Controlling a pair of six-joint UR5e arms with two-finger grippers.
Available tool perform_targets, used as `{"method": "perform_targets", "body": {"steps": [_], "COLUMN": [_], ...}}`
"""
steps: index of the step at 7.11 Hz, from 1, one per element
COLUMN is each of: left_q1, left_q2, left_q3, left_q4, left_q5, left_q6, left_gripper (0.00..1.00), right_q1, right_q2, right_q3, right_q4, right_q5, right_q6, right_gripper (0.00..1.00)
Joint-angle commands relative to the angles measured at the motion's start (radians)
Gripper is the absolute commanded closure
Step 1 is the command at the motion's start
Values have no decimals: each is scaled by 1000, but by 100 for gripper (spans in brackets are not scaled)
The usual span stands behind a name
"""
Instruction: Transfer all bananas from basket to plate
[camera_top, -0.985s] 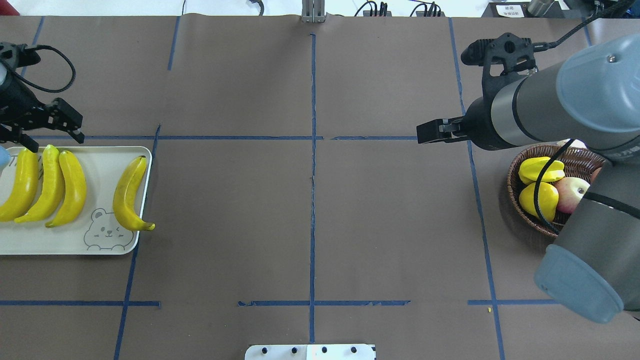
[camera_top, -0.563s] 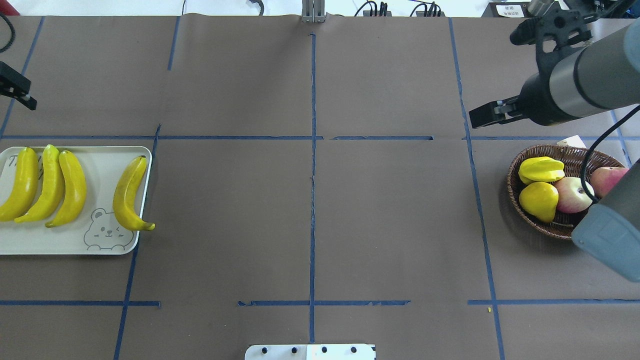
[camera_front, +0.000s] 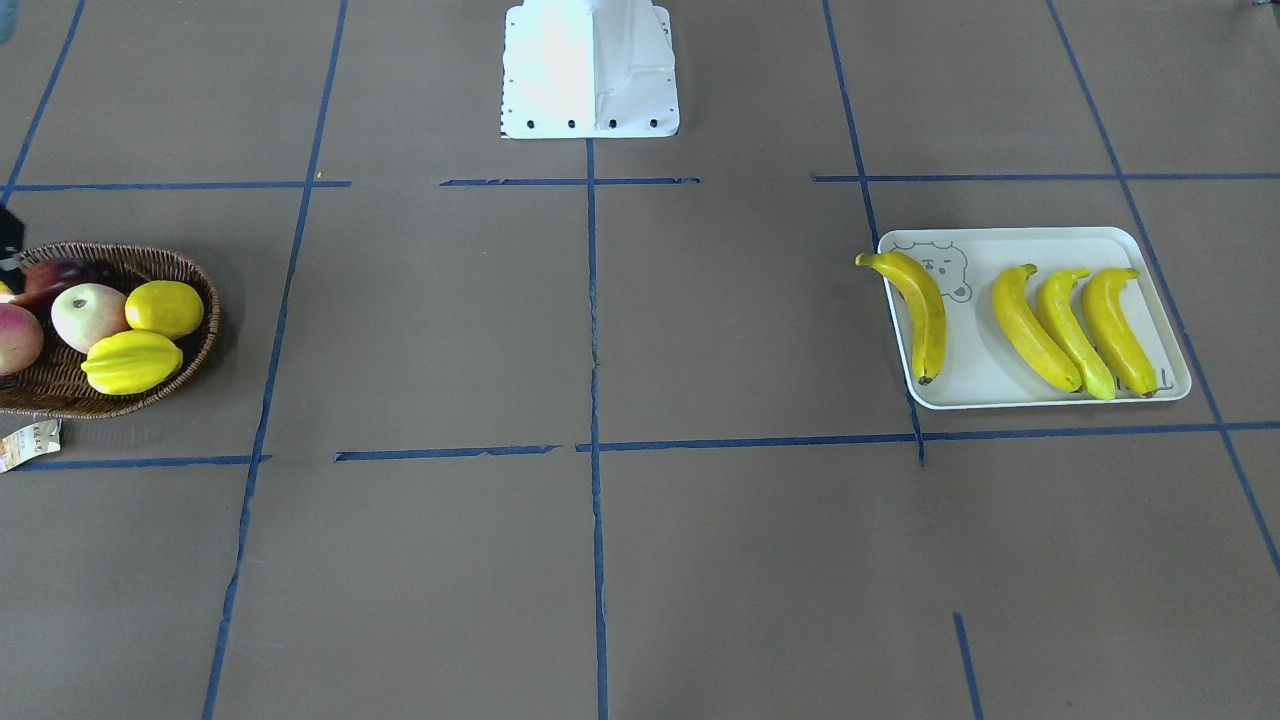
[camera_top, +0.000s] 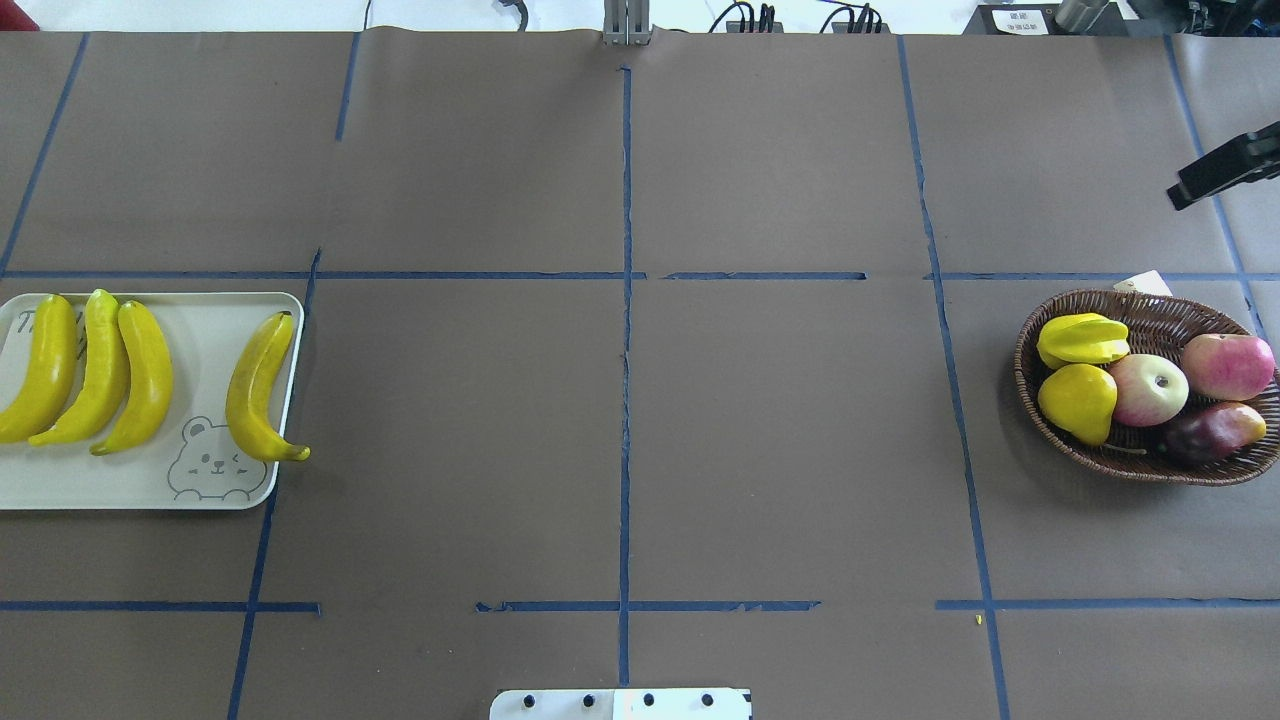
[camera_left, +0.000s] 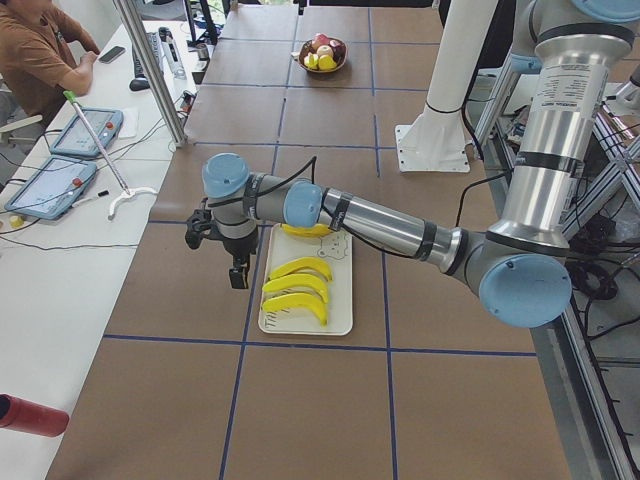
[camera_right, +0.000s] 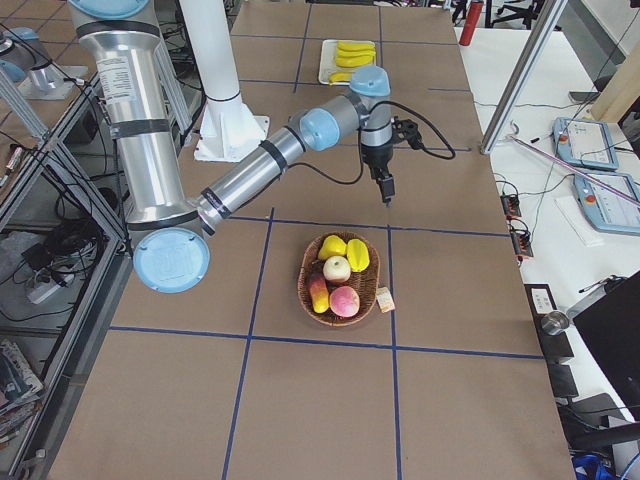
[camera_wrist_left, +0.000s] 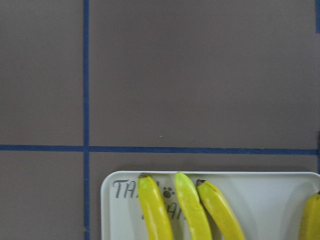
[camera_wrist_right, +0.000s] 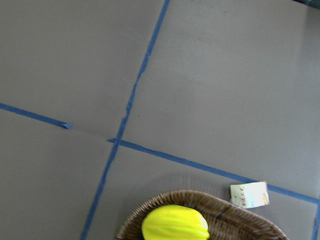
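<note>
Four bananas (camera_top: 145, 375) lie on the white bear plate (camera_top: 200, 330) at the left; the rightmost banana (camera_top: 255, 385) overhangs the plate's edge with its tip. They also show in the front view (camera_front: 1030, 325). The wicker basket (camera_top: 1022, 370) at the right holds no banana. My right gripper (camera_top: 1190, 188) hangs beyond the basket at the view's right edge, fingers apart, empty. My left gripper (camera_left: 238, 272) shows only in the left side view, just past the plate's far edge; I cannot tell whether it is open.
The basket holds a starfruit (camera_top: 1082, 338), a lemon (camera_top: 1078, 398), two apples (camera_top: 1148, 390) and a dark red fruit (camera_top: 1210, 430); its paper tag (camera_wrist_right: 249, 194) lies outside. The robot base (camera_front: 590, 70) stands mid-table. An operator (camera_left: 35, 60) sits at a side table.
Both arms have drawn back outward. The left gripper has left the overhead view. The right arm has swung right and uncovered the whole basket. Bananas and plate have not moved.
</note>
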Motion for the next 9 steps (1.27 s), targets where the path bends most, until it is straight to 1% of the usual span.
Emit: {"method": "perform_targets", "body": {"steps": [1,2,3,4,5,6,9], "left_q1": [-44,-44,-46,-47,-47,-47,-56], "left_q2": [84,113,127,136,138,138,142], "left_q3": [12,12,10,13,31,73,85], "left_q4": [-13,-15,-15,-15,-13,-16,-16], "left_q5": [-6,-9,-9,-8,-7,-7,-7], "left_q6": [102,101,96,85,85,88,88], "left_gripper": [0,0,0,0,0,0,0], "right_q1": [238,272,272,271,272,272,272], "right_q2": [-57,-74,-89,-118,-125,-136,-169], "right_q3": [-180,-211,-223,-208,-248,-263,-276], "right_q4": [0,3,7,8,7,7,7], "right_q5": [166,172,154,148,143,143,134], "right_q6": [-285,-285,-297,-289,-294,-285,-288], "right_gripper": [0,0,0,0,0,0,0]}}
